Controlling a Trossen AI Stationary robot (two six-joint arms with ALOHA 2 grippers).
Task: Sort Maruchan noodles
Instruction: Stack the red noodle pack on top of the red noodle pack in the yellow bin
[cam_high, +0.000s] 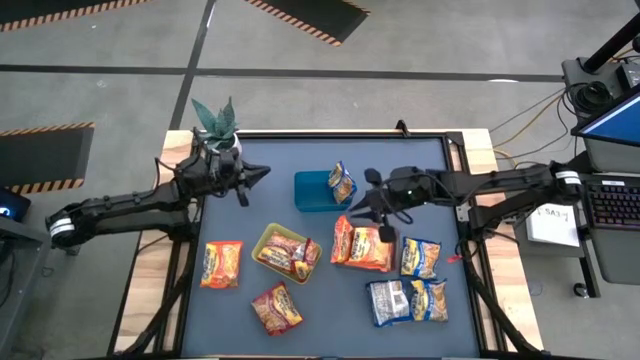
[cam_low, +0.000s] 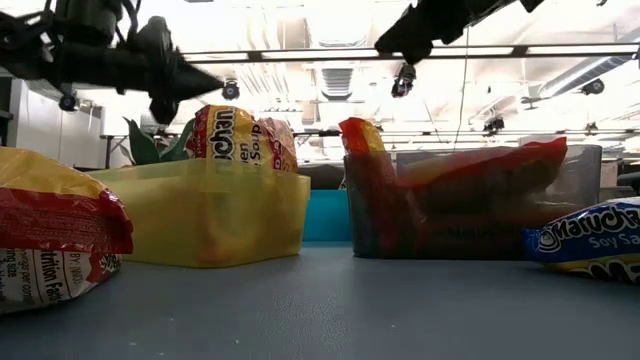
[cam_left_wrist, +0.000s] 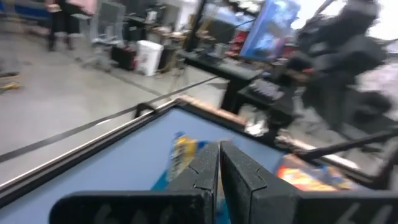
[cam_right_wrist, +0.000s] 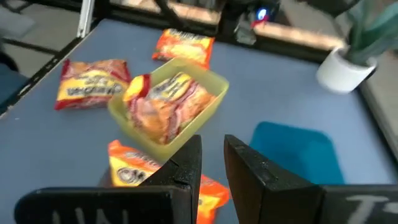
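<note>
Maruchan noodles packets lie around the table. One blue-and-yellow packet (cam_high: 342, 182) leans in the blue tray (cam_high: 312, 192). Orange packets fill the yellow-green tray (cam_high: 284, 250) and a clear tray (cam_high: 362, 246). Loose orange packets (cam_high: 221, 264) (cam_high: 277, 308) lie near left, and blue-and-yellow ones (cam_high: 420, 257) (cam_high: 408, 300) near right. My left gripper (cam_high: 264, 172) is shut and empty, high at the far left, pointing level at the blue tray. My right gripper (cam_right_wrist: 212, 155) hovers above the clear tray's left end with a narrow gap between its fingers and nothing in it.
A potted plant (cam_high: 221, 128) stands at the table's far left corner, just behind my left gripper. Bare blue mat (cam_high: 300, 155) lies along the far edge and between the trays. A laptop and keyboard (cam_high: 612, 200) sit off the table to the right.
</note>
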